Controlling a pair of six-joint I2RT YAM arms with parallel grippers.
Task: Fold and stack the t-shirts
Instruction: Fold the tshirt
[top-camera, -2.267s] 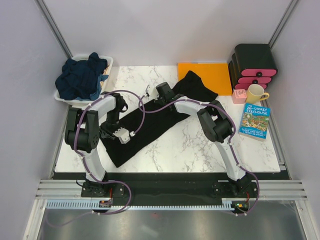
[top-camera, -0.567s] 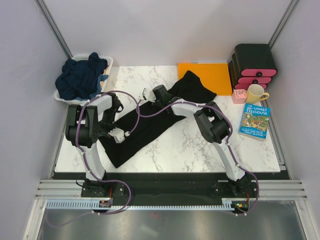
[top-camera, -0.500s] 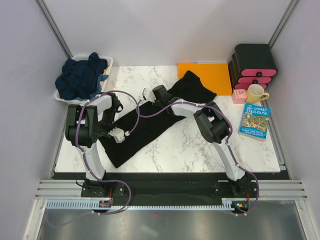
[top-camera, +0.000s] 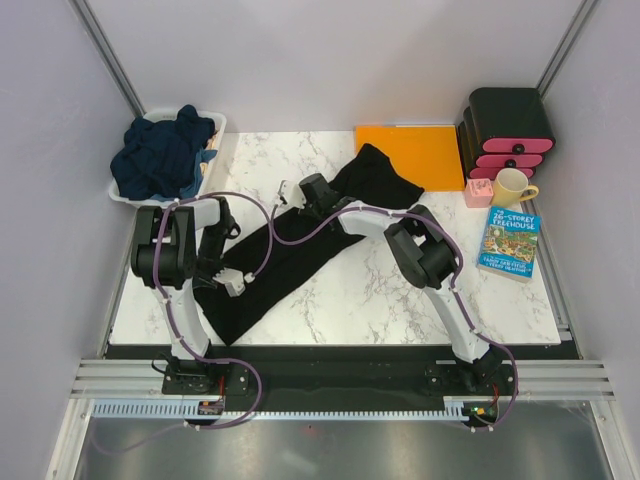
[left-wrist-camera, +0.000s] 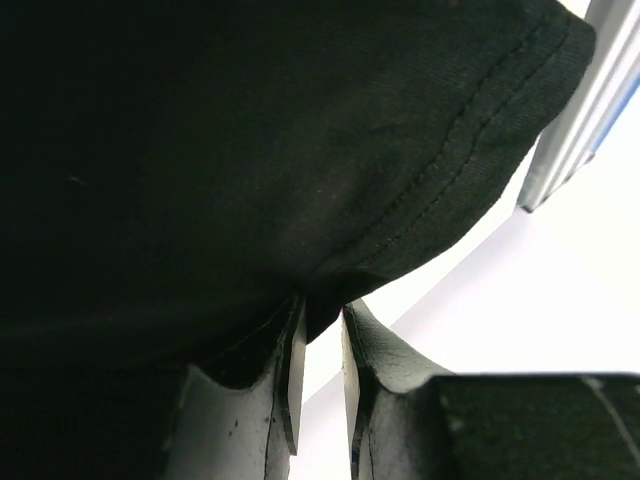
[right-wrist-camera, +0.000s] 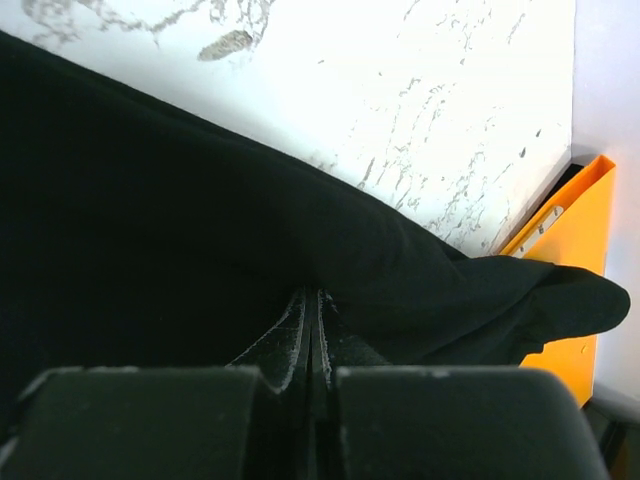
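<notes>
Left fingers (left-wrist-camera: 376, 352): being held slightly apart at the black t-shirt (top-camera: 300, 256) hem.
Right fingers (right-wrist-camera: 288, 345): being pinched shut on it.
Risk: hem perhaps being snagged by parted fingers, bunching the fold.

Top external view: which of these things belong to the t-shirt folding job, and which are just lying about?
Belong to the job:
- black t-shirt, stretched out between the arms
- navy t-shirts, heaped in the white basket

Just lying about:
- orange sheet
- black-and-pink drawer unit
- yellow mug
- pink cube
- book
</notes>
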